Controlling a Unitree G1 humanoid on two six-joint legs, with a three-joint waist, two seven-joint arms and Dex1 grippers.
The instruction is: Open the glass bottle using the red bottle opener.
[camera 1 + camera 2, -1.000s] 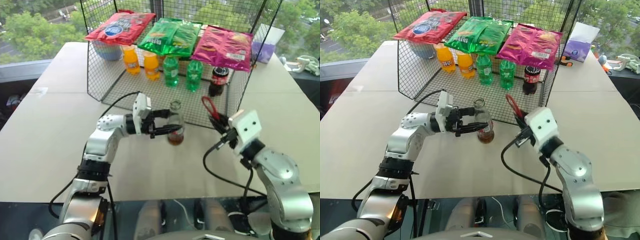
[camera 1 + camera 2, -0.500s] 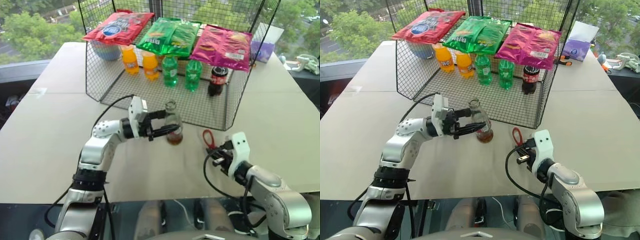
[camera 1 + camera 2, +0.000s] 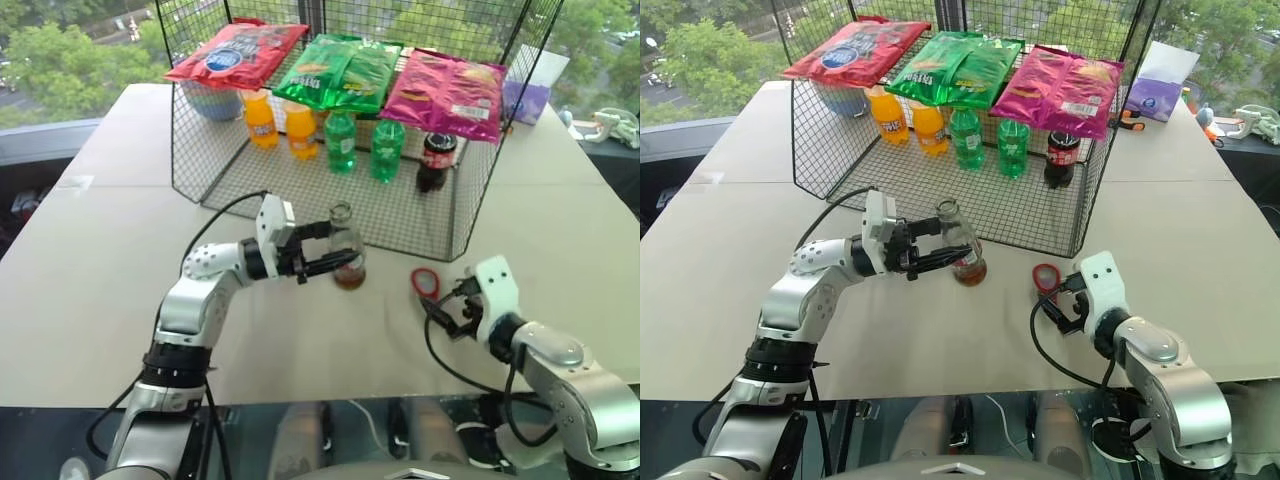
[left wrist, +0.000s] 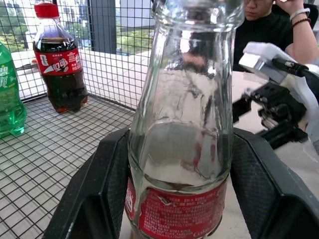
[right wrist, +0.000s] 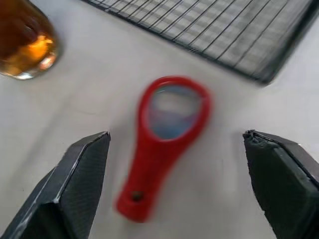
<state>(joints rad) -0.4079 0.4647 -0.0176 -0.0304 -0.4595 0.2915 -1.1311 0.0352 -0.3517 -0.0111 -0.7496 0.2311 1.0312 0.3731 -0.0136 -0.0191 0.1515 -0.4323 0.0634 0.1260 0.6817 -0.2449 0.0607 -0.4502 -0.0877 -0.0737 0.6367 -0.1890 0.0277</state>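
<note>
The glass bottle stands upright on the table in front of the wire rack, amber liquid at its bottom and a red label low on its body. My left gripper reaches in from the left and is shut on the bottle's body, one finger on each side. The red bottle opener lies flat on the table to the right of the bottle, ring end towards the rack. My right gripper sits low just in front of the opener, open, its fingers wide on either side of the handle without touching it.
A black wire rack stands behind the bottle, holding orange drink bottles, green bottles and a cola bottle, with chip bags on top. A purple box sits at the back right. A person sits beyond the table.
My right gripper came down to the table with the opener, then opened and let it go; the opener now lies flat. The left gripper kept hold of the bottle.
</note>
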